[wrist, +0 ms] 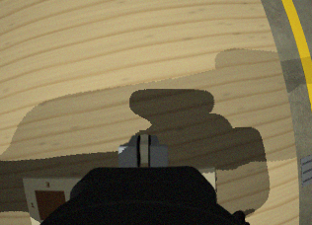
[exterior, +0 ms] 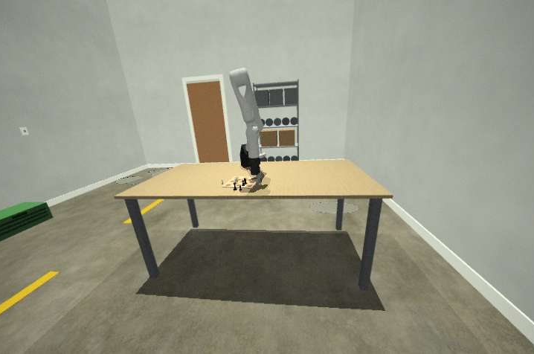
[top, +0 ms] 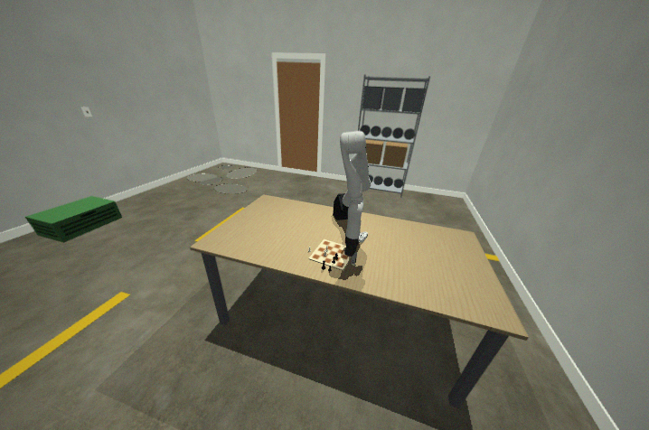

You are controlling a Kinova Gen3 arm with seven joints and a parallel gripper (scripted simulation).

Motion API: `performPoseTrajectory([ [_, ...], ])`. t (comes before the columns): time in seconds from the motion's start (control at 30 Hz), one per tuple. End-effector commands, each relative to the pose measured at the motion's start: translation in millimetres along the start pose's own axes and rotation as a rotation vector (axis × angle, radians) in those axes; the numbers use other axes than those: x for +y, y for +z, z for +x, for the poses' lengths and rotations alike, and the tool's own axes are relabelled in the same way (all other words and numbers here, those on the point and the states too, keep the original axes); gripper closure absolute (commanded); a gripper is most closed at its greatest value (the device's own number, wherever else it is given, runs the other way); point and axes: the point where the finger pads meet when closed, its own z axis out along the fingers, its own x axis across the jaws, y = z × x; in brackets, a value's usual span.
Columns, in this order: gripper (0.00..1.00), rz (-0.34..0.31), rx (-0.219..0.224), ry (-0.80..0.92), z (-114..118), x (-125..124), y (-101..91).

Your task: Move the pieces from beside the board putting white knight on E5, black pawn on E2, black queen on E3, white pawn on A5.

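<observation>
End effector (top: 353, 259) (exterior: 259, 179) (wrist: 144, 146): closed on a white piece (wrist: 144, 155), kind unclear | board (top: 315, 257) (exterior: 229, 186) (wrist: 30, 187): just beside, left in top view | carry likely leftward

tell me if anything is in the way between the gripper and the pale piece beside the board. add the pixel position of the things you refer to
Nothing visible is: the gripper (top: 353, 261) (exterior: 259, 180) (wrist: 144, 146) is shut on the pale piece (wrist: 144, 155).

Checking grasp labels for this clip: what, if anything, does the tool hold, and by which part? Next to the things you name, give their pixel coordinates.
Apparently the white knight (wrist: 144, 151), pinched on two opposite sides; how high up cannot be told.
</observation>
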Motion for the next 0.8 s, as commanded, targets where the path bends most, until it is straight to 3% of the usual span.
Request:
performPoseTrajectory([
  [0.0, 1.00, -0.005, 0.002, 0.002, 2, 2, -2.7],
  [0.53, 1.00, -0.005, 0.002, 0.002, 2, 2, -42.9],
  [0.77, 1.00, -0.005, 0.002, 0.002, 2, 2, -69.2],
])
